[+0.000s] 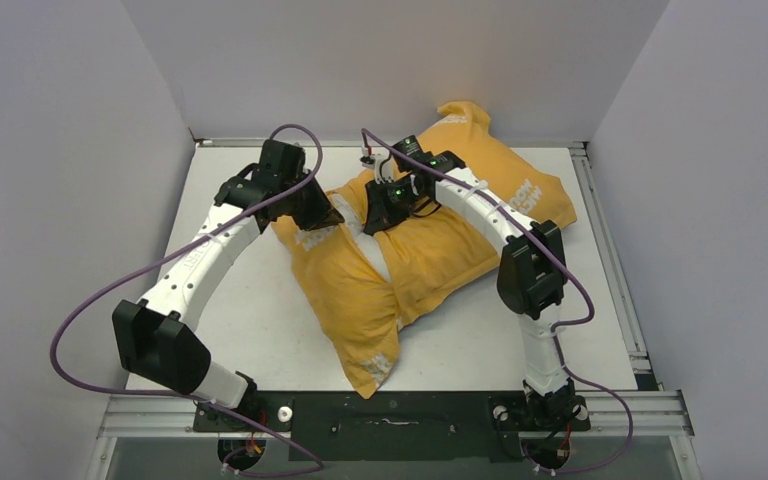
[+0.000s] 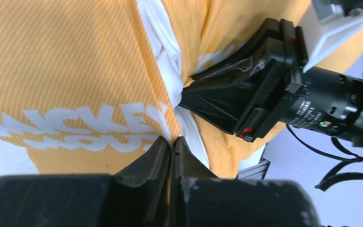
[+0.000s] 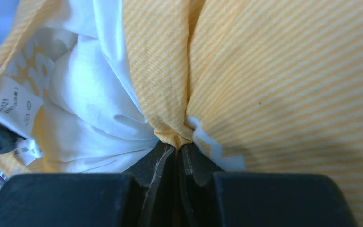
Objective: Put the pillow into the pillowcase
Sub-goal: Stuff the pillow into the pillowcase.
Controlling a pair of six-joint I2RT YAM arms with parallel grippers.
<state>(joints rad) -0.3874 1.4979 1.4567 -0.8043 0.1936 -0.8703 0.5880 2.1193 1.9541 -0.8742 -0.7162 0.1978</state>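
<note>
I'm pinching the pillowcase (image 1: 460,235) at its opening with left gripper (image 2: 171,141) and right gripper (image 3: 178,146), bare pillow (image 3: 90,94) lying between them.

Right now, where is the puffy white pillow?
In the top view, the plump off-white pillow sits mid-table inside the orange-yellow pillowcase, peeking out between the left gripper and right gripper.

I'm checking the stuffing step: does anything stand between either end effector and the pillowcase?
Nothing visible does. The left end effector and the right end effector are each shut on the pillowcase edge, either side of the exposed white pillow.
</note>
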